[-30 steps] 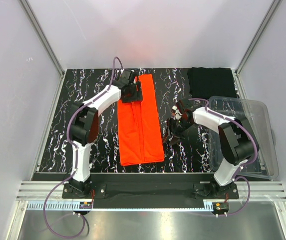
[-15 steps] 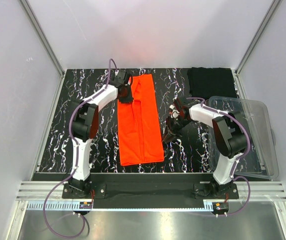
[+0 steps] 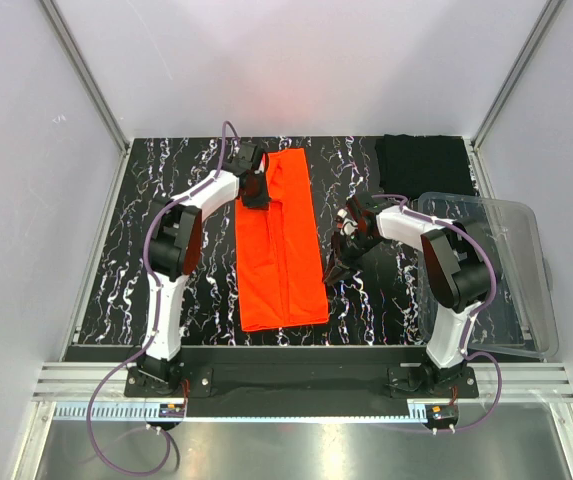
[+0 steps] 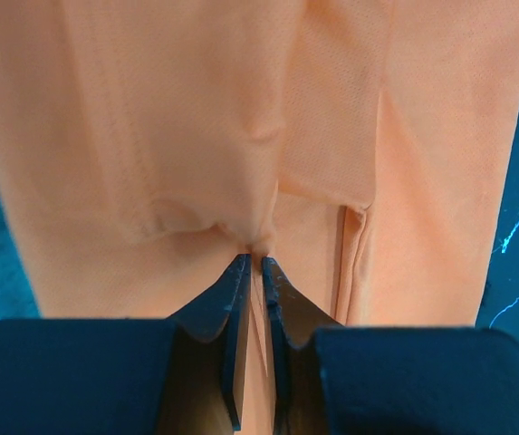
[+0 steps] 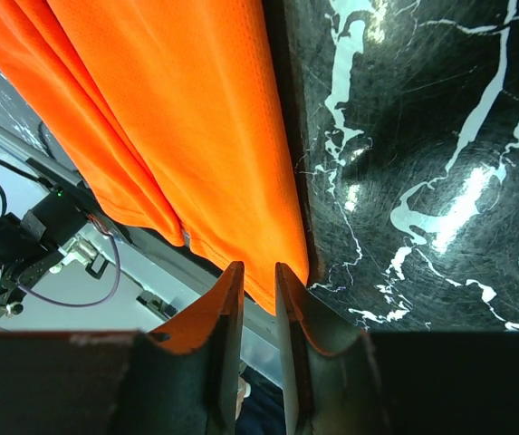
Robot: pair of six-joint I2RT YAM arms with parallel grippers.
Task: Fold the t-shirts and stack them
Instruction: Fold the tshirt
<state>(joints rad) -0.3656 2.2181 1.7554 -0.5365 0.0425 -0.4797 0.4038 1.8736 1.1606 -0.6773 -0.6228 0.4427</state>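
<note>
An orange t-shirt (image 3: pixel 281 240), folded into a long strip, lies on the black marbled table running from back to front. A black t-shirt (image 3: pixel 424 165) lies folded at the back right. My left gripper (image 3: pixel 256 193) is on the strip's far left part. In the left wrist view it (image 4: pixel 253 259) is shut on a puckered pinch of the orange t-shirt (image 4: pixel 196 118). My right gripper (image 3: pixel 334 268) is at the strip's right edge near the front. In the right wrist view its jaws (image 5: pixel 259 268) stand narrow, empty above the hem of the orange t-shirt (image 5: pixel 196 118).
A clear plastic bin (image 3: pixel 496 280) lies tilted at the table's right side, beside the right arm. White walls and metal frame posts enclose the table. The table's front rail (image 3: pixel 296 355) runs just past the strip's near end.
Both grippers closed from open. The left one narrowed onto a fold of orange cloth at the far end. The right one shifted slightly toward the strip's right edge and closed above it.
</note>
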